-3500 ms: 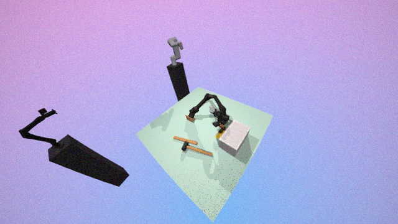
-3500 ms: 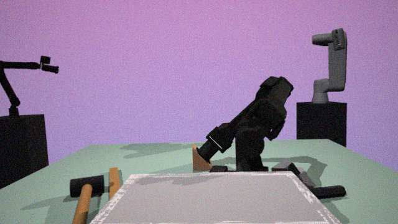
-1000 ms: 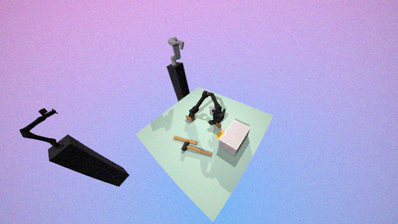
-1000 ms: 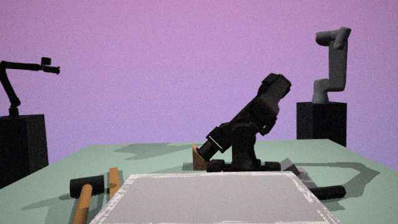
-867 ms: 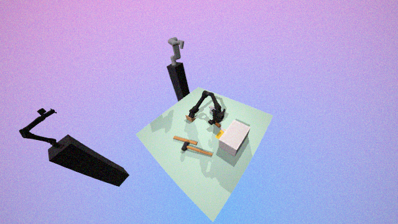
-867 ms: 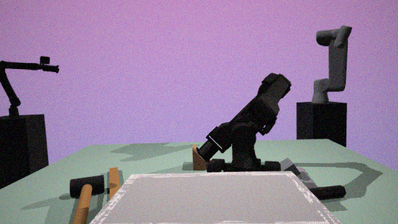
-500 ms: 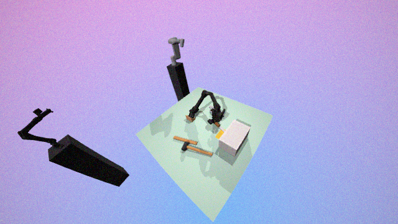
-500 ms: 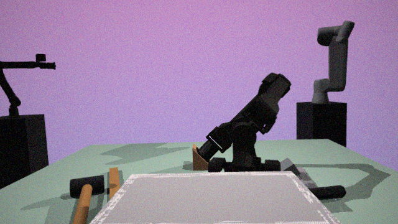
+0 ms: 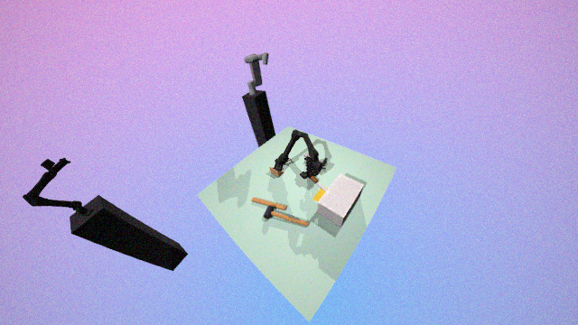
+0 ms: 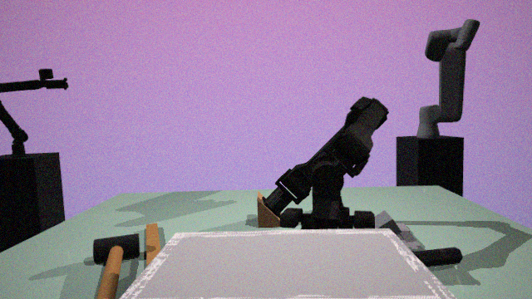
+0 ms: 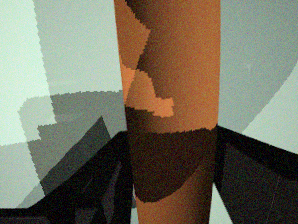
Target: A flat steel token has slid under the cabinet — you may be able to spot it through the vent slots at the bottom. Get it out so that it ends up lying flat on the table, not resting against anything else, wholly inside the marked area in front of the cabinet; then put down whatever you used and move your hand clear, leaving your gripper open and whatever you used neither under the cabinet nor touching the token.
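Note:
The cabinet (image 9: 340, 194) (image 10: 283, 266) is a pale box; its vent slots are not visible. The token is not visible in any view. The marked area (image 9: 319, 195) is a yellow patch at the cabinet's front edge. My gripper (image 9: 311, 176) (image 11: 165, 136) is shut on the orange-brown wooden handle (image 9: 314, 180) (image 11: 172, 65) of a tool. The tool's thin pale shaft (image 9: 321, 185) runs from the handle toward the cabinet's front, beside the yellow patch; its far end cannot be made out. In the exterior view the fingers are hidden behind the cabinet.
A mallet with a black head (image 9: 269, 212) (image 10: 116, 248) and a wooden stick (image 9: 268, 203) (image 10: 152, 241) lie to one side on the green table (image 9: 298, 280). A black-handled object (image 10: 442, 257) lies on the cabinet's other side. A wooden wedge (image 9: 276, 171) (image 10: 268, 215) stands at the arm's base.

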Controlling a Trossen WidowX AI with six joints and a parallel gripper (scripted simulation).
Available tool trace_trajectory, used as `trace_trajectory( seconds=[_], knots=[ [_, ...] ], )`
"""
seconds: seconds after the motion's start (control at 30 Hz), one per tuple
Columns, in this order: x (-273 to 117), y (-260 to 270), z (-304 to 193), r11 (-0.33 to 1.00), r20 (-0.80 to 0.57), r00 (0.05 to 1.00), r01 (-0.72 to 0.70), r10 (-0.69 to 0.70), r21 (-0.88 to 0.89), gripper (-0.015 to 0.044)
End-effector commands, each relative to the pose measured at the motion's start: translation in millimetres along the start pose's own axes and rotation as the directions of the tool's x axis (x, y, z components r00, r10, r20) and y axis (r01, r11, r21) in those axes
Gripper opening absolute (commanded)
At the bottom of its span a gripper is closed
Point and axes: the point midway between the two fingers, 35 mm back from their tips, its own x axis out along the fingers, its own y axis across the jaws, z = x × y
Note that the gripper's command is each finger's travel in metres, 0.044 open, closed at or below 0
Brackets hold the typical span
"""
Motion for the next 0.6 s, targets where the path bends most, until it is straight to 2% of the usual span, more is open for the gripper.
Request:
trace_trajectory(
  seconds=[0.0, 0.57],
  knots=[
    [1, 1, -7, 1.000, -0.004, 1.000, 0.000, 0.000, 0.002, 0.0000],
    [1, 1, -28, 1.000, -0.005, 1.000, 0.000, 0.000, 0.003, 0.0000]
  ],
)
